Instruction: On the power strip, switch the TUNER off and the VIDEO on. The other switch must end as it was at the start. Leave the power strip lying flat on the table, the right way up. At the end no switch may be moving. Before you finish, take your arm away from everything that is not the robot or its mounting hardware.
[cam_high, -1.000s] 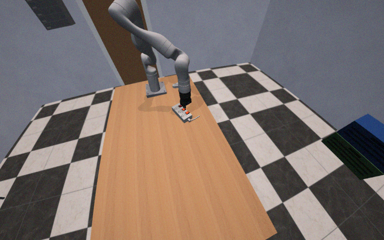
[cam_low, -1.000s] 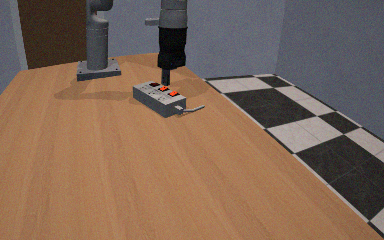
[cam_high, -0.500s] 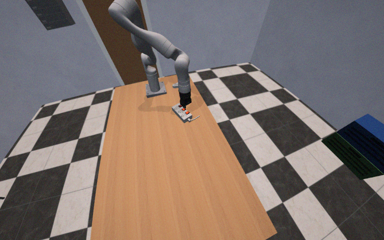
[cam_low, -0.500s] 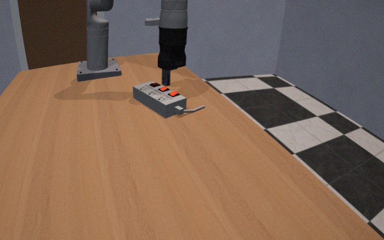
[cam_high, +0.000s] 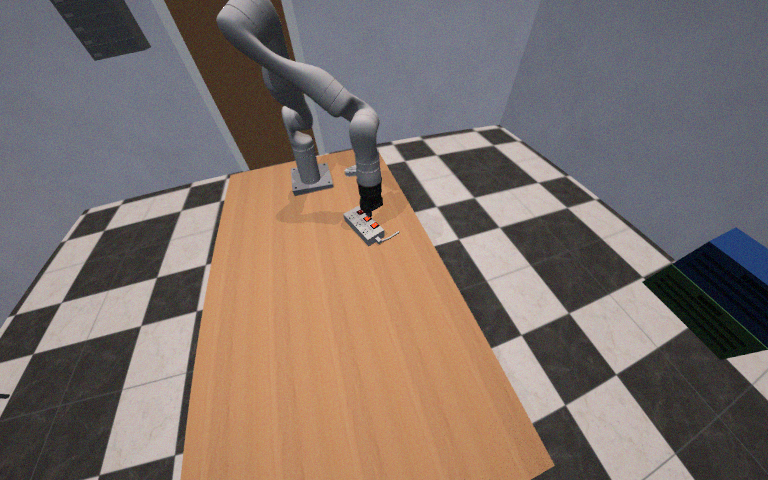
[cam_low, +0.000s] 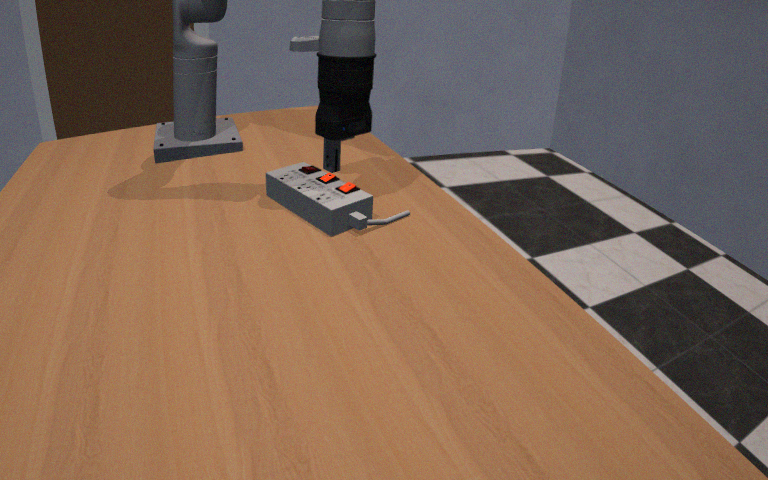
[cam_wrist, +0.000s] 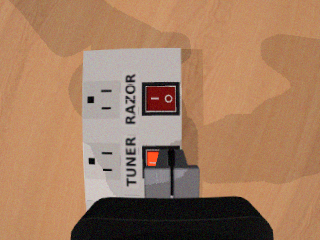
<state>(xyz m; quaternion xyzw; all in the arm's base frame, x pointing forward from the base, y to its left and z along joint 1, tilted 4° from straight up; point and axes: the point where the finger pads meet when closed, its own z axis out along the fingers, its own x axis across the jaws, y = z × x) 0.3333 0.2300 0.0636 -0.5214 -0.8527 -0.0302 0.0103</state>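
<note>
Slightly left of centre in the exterior view, the power strip (cam_high: 356, 225) (cam_low: 300, 199) (cam_wrist: 107, 67) is lying flat on the tabletop (cam_high: 317, 339) (cam_low: 283, 339) (cam_wrist: 40, 150); clenched, empty jaws (cam_high: 368, 212) (cam_low: 331, 169) are standing over the lit TUNER switch (cam_high: 367, 219) (cam_low: 327, 178) (cam_wrist: 152, 158), probably for pressing its O side. Only the wrist view is showing legible labels, while cropping out the third switch (cam_high: 374, 225) (cam_low: 347, 187).

Plain room (unclear kind), wooden table (cam_high: 339, 350) (cam_low: 339, 339) (cam_wrist: 255, 70), checkered floor (cam_high: 577, 237) (cam_low: 538, 215)
</note>
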